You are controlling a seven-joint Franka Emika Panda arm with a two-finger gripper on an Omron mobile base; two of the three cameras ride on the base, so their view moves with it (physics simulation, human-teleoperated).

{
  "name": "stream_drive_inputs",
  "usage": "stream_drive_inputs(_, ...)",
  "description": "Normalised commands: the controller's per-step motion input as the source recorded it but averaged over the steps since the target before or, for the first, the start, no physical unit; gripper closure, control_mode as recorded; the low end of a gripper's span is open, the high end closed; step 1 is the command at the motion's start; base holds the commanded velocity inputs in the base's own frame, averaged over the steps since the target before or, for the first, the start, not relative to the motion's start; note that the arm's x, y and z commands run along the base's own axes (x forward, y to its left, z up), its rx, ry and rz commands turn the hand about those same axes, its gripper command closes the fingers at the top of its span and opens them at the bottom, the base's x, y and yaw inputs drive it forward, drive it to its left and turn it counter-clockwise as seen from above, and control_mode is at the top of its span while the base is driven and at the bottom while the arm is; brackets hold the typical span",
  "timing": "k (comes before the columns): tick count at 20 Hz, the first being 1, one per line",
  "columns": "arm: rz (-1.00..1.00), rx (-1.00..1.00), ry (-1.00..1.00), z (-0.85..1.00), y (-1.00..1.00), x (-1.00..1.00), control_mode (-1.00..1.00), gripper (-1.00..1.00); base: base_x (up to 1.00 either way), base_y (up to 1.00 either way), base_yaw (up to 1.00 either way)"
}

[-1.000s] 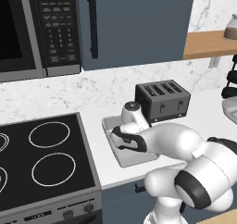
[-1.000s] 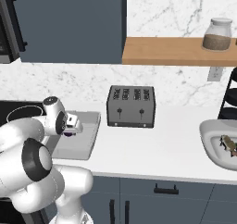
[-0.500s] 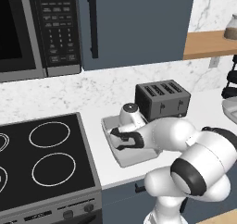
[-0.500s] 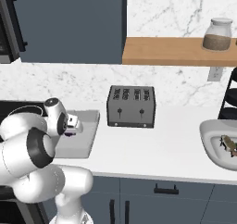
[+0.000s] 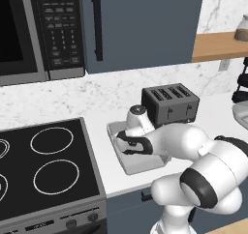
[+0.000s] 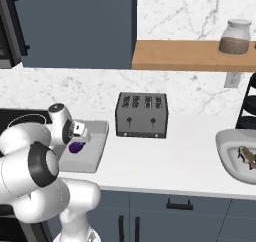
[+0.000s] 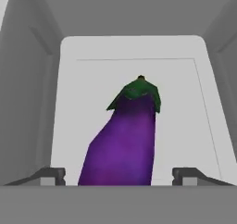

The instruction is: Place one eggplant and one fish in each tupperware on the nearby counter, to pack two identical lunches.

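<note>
at the bottom of the hand view the claw [image 7: 118, 174] stands wide, its two tips apart on either side of the eggplant [image 7: 124, 140], which lies loose on the floor of the tupperware [image 7: 69, 107], green cap pointing away toward frame centre. in the right base view the tupperware sits left of centre on the desk [image 6: 165, 163], the toaster [image 6: 142, 114] just beyond, and a fish [image 6: 246, 156] at far right.
</note>
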Motion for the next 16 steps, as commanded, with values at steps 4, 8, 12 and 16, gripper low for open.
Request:
stream_drive_inputs(4,-0.04,0.00,-0.02,0.41,0.00,-0.25,-1.00,-1.00,0.00,0.00,0.00)
stream_drive_inputs(8,-0.04,0.00,-0.10,0.57,-0.10,-0.72,-1.00,-1.00,0.00,0.00,0.00)
stream_drive_inputs(12,-0.05,0.00,-0.20,0.53,-0.29,-0.97,-1.00,-1.00,0.00,0.00,0.00)
stream_drive_inputs(16,-0.03,0.01,-0.28,0.61,-0.44,-0.97,-1.00,-1.00,0.00,0.00,0.00)
